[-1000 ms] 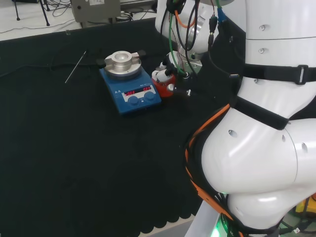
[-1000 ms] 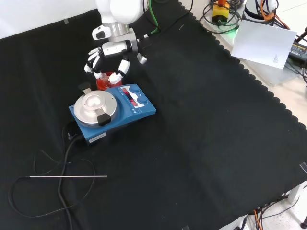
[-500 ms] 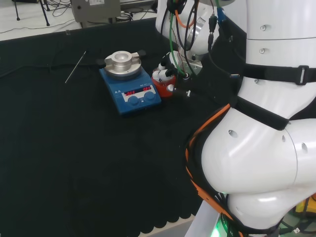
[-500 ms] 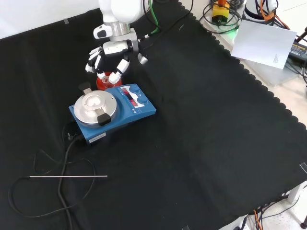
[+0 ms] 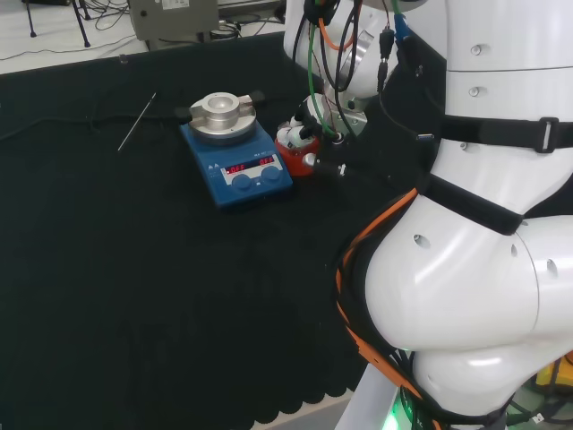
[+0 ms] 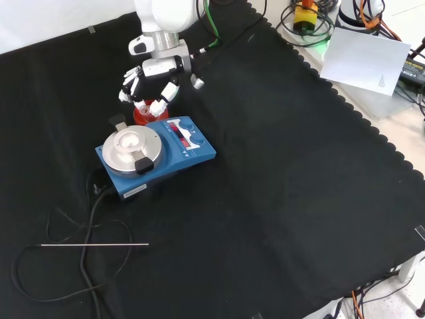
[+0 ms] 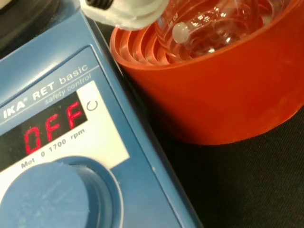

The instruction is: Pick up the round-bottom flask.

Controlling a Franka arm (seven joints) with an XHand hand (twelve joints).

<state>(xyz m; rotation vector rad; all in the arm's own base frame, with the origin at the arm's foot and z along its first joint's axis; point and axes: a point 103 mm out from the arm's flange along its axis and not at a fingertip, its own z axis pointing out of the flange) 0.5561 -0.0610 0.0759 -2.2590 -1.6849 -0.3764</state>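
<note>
the flask (image 7: 213,26), clear glass, sat in a red ribbed stand (image 6: 147,109) on the tabletop (image 6: 279,199), and the hand (image 6: 151,83) hung right over it with its fingers (image 6: 171,92) curled down around the flask's neck, though i could not tell whether they touched it. a blue stirrer plate (image 6: 156,156) stood just beside the stand, while a thin metal rod (image 6: 93,244) and a black cable (image 6: 86,266) lay well apart.

In the front view the white arm reaches down from the top, its hand (image 6: 151,80) palm-down, fingers (image 6: 167,96) curled downward and spread apart.
</note>
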